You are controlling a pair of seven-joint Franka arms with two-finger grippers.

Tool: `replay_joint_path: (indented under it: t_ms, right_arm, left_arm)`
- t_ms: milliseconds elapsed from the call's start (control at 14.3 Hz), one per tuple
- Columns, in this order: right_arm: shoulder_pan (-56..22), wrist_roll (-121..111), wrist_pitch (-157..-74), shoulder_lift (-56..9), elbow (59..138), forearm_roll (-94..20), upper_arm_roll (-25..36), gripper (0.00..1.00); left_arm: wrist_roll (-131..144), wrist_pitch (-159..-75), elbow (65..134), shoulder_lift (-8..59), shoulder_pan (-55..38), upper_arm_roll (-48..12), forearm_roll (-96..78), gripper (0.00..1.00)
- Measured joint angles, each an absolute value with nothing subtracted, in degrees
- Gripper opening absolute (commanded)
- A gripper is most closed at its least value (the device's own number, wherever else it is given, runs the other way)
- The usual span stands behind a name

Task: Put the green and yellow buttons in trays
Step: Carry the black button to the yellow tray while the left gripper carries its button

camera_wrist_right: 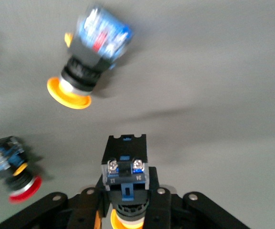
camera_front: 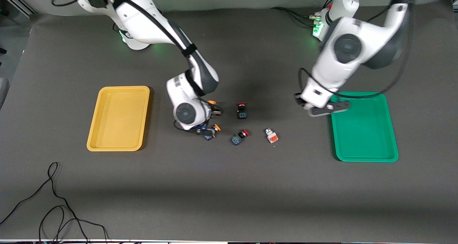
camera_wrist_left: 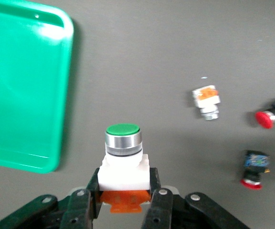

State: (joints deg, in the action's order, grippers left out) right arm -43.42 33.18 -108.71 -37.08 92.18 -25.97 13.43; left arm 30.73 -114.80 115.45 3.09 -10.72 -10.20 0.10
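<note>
Left gripper (camera_wrist_left: 124, 200) pinches green-capped white-bodied button (camera_wrist_left: 123, 160) just beside green plastic tray (camera_front: 365, 129); carry over rim before release. Right gripper (camera_wrist_right: 127, 202) pinches yellow-capped black-and-blue button (camera_wrist_right: 126, 179) over mid-table; lift clear of second yellow-capped button (camera_wrist_right: 89, 55).

Lighting even and overhead, moderately bright: soft shadows under both arms on the dark table (camera_front: 229, 186), white glare on the green tray (camera_wrist_left: 23, 86) rim, motion blur on the loose yellow-capped switch (camera_wrist_right: 87, 57), wrist-view edges softly focused.

green tray (camera_front: 372, 144) bare, 2 red-capped switches (camera_front: 242, 110) mid-table
</note>
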Motion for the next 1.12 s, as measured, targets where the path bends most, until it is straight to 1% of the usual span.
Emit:
replay_joint_path:
  t_ms: [210, 350, 421, 561, 701, 771, 841, 981, 1051, 1121]
  right_arm:
    - [-42.09, 31.15, -97.97, -29.27, 91.56, -25.91, 21.72, 0.00]
    - [-41.66, 25.35, -92.39, -25.43, 91.93, -25.60, 29.17, 0.00]
    - [-41.51, 21.42, -90.98, -24.54, 92.34, -25.05, 33.37, 0.00]
    - [-41.08, 13.04, -90.69, -24.37, 93.26, -23.89, 41.51, 0.00]
    - [-40.47, 4.15, -91.73, -24.92, 94.68, -23.59, 48.92, 0.00]
    - [-39.60, 0.32, -93.49, -25.22, 96.04, -23.58, 51.00, 0.00]
    - [-38.38, -2.65, -96.19, -25.57, 98.03, -23.58, 51.78, 0.00]
    - [-37.11, -6.28, -103.09, -27.21, 103.31, -23.77, 51.79, 0.00]
    - [-37.11, -7.64, -106.02, -28.59, 105.41, -24.36, 51.64, 0.00]
    - [-37.04, -9.20, -107.60, -30.12, 106.56, -25.60, 51.55, 0.00]
  left_arm:
    - [17.65, -111.80, 115.47, 2.37, -0.69, -9.82, -0.46, 0.21]
    - [10.55, -111.93, 115.95, 2.86, 4.35, -9.70, -0.37, 0.21]
    - [7.66, -112.60, 116.40, 3.63, 6.39, -9.67, -0.04, 0.21]
    - [4.61, -117.18, 118.25, 6.27, 8.91, -9.63, 1.36, 0.21]
    - [4.16, -124.07, 121.12, 10.03, 9.50, -9.68, 3.09, 0.21]
    - [4.16, -127.54, 122.51, 12.25, 9.64, -9.70, 3.93, 0.21]
    - [4.16, -130.77, 123.63, 14.63, 9.79, -9.69, 4.33, 0.21]
    - [4.16, -136.37, 124.88, 19.26, 10.10, -9.65, 4.74, 0.22]
    - [4.16, -138.10, 125.01, 21.08, 10.18, -9.55, 4.85, 0.29]
    - [4.16, -139.05, 125.02, 22.38, 10.25, -9.49, 4.92, 0.48]
